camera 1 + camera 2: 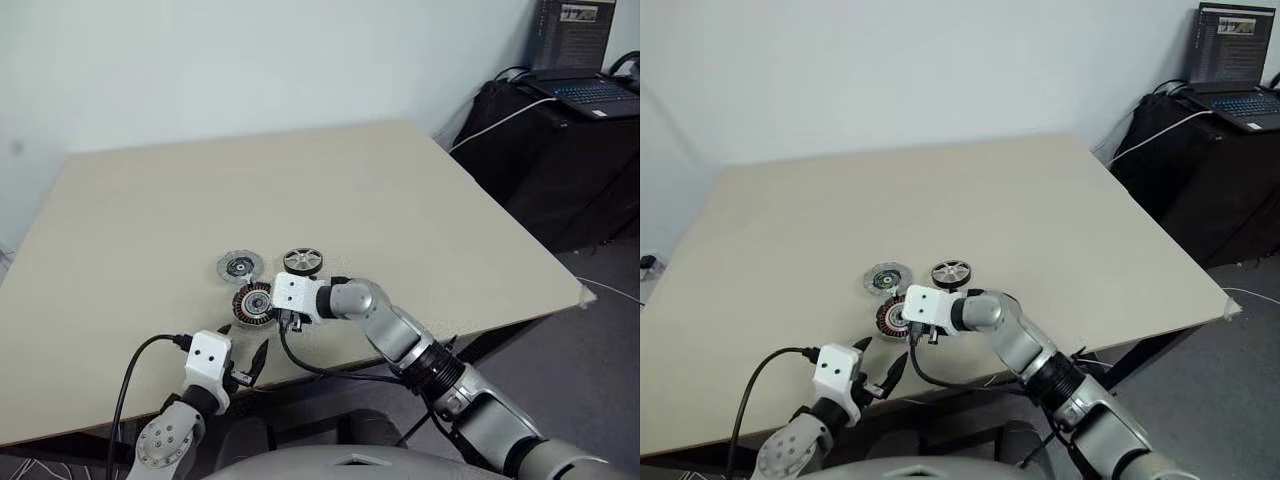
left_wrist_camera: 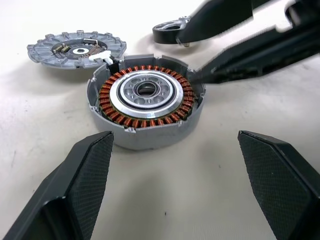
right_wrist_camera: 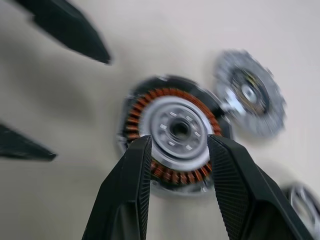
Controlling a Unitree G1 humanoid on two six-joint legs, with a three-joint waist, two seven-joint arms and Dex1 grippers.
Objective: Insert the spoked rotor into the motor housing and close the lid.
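On the beige table (image 1: 400, 200), near its front edge, the three motor parts lay close together. The motor housing (image 1: 252, 303) sat upright with its copper windings and silver hub facing up, nothing inside it. The lid (image 1: 240, 266) lay flat just behind the housing, toward the robot's left, dark centre face up; in the left wrist view its rim appeared to meet the housing's rim at a small white tab, though contact could not be confirmed. The spoked rotor (image 1: 303, 261) rested flat on the table just to the right of the lid and behind the housing, apart from both.

Right gripper (image 3: 177, 150) hung over the housing, pointing down and toward the robot's left. Its fingers (image 3: 127, 195) stood partly open with a moderate gap, holding nothing; the housing's hub showed between them from above. Whether the fingertips touched the housing rim could not be told; in the left wrist view they looked just above its far side.

Left gripper (image 1: 240, 355) was at the table's front edge, near side of the housing, aimed at it. Its fingers (image 2: 82, 175) were spread wide and empty, one on each side of the line to the housing, not touching it.

Off the table's right side, a laptop (image 1: 585, 60) stood open on a dark stand.
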